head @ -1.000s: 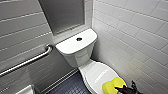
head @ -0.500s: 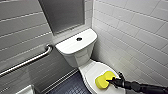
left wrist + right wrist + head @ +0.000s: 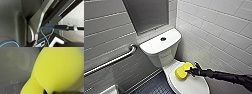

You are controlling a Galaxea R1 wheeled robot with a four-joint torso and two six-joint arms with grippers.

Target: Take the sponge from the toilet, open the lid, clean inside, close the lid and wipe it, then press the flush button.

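While the sponge [image 3: 183, 70] is sliding up the closed lid [image 3: 190, 86], it is getting clearly nearer the tank end than a second ago, and the right gripper [image 3: 192, 71] is travelling with it. The jaws are clamping the foam, so the sponge is sitting right at the fingertips and sticking out ahead of them. It appears to be pressing flat on the white plastic, and in the right wrist view it is looming large and yellow, waisted at the middle. That shift looks like a wiping stroke running along the lid towards the hinge, though with the lid down I cannot tell which stage of the job this stroke belongs to. The sponge's long axis is lying slantwise to the arm's line. One rounded end is tucking in beside the fingertips on the tank side, while the bigger end is pointing away from the gripper across the lid. Beyond the gripper, the toilet [image 3: 164, 57] is carrying its flush button [image 3: 163, 39] on the tank top, well apart from the foam, and past that the grab bar [image 3: 111, 61] is running along the wall.
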